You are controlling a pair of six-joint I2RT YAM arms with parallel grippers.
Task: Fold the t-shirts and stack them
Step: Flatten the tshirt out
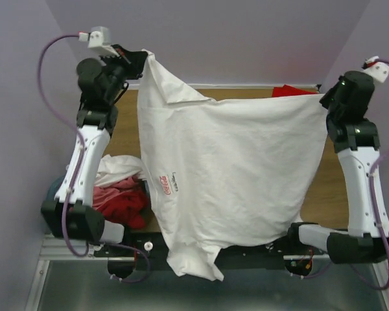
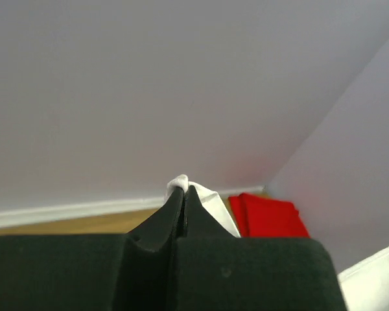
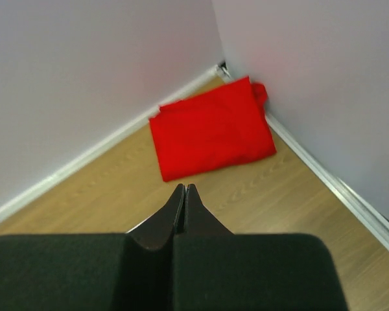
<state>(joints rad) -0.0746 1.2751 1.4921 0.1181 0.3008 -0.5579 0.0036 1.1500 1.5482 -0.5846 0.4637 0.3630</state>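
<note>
Fingers of left arm [image 2: 183, 194] pinch a corner of the white cloth t-shirt with red print [image 1: 233, 168]; fingers of right arm [image 3: 185, 194], pressed together, grip its opposite edge. Shirt hangs spread over wooden bench [image 1: 126, 123]. Folded red t-shirt [image 3: 211, 136] lies at its far-right corner.

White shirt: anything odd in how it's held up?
Yes. The white shirt hangs lopsided between the left claw and the right claw, both shut on it with the left corner higher. Its bottom droops past the table's near edge.
</note>
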